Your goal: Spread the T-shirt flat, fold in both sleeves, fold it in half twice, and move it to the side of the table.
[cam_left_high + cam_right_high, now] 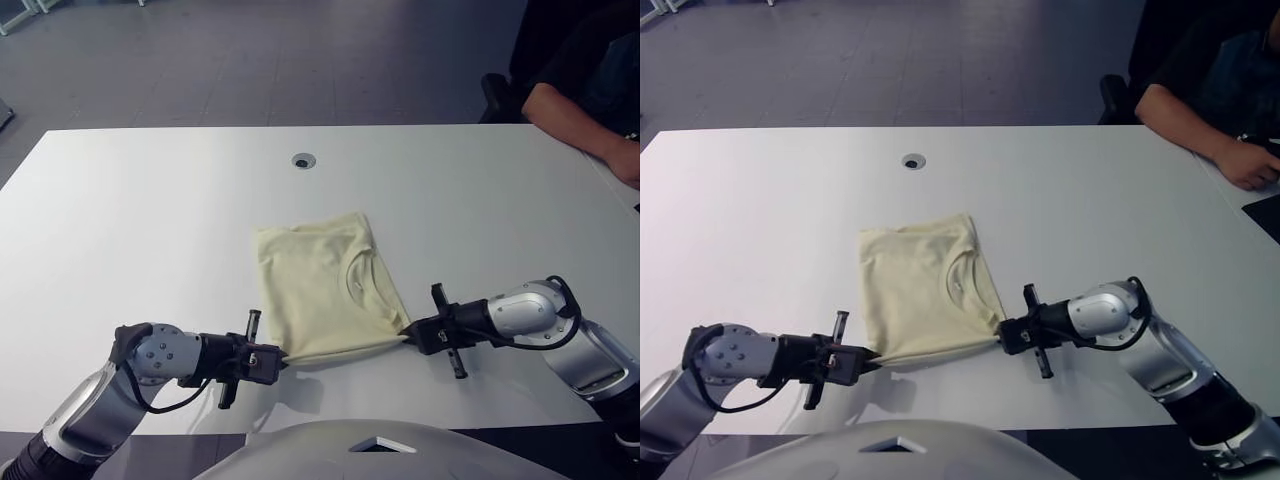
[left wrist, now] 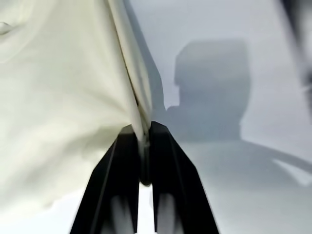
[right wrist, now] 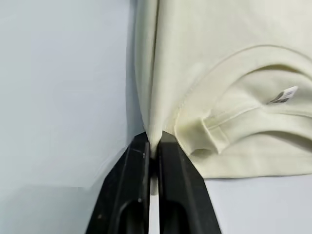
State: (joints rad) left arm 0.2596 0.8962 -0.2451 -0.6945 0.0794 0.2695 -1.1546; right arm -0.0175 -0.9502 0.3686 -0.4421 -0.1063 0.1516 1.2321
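Observation:
A pale yellow T-shirt [image 1: 325, 285] lies folded into a rough rectangle on the white table [image 1: 150, 220], its collar facing up toward the right side. My left gripper [image 1: 281, 360] is shut on the shirt's near left corner, and the cloth [image 2: 58, 97] runs pinched between its black fingers [image 2: 168, 161]. On the opposite side my right gripper [image 1: 407, 333] is shut on the near right corner, beside the collar [image 3: 234, 97]. The near edge of the shirt is stretched and slightly lifted between the two grippers.
A round cable grommet [image 1: 303, 160] sits in the table behind the shirt. A person's arm [image 1: 580, 125] rests on the far right corner of the table. Bare tabletop stretches to the left and right of the shirt.

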